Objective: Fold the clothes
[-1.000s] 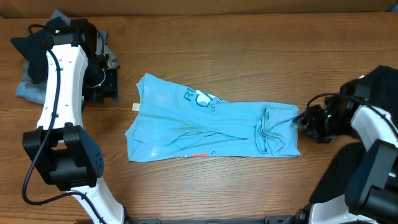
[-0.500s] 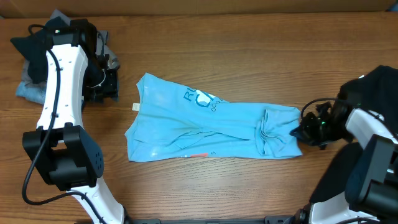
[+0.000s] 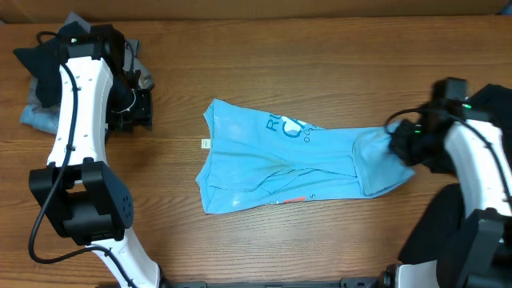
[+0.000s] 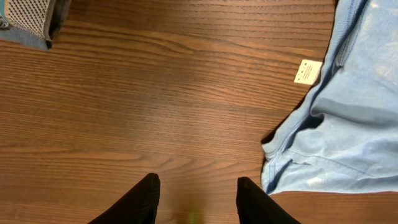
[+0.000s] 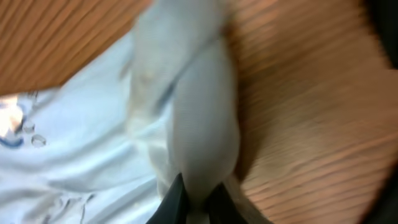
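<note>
- Everything is carried on a wooden table.
- A pile of clothes, dark and grey-blue, is bunched at the far-left corner. It is partly hidden behind the left arm.
- A black garment is seen at the right edge, behind the right arm and near its wrist.
- A small white tag is laid on the wood, just beside the left edge of the shirt.
- The light-blue T-shirt is spread crumpled across the centre-right of the table. Its long axis runs left to right and its print faces up near the top edge.
- The right gripper is clamped shut on a bunched fold at the shirt's right end. The fabric is pinched between the fingertips and the rest is trailed off to the left of the claw.
- The left gripper is held with its fingers parted and nothing between them, over bare wood.
- The shirt's left edge is seen to the right of the left claw, near but apart. Only bare wood and the small white tag are seen between them.
</note>
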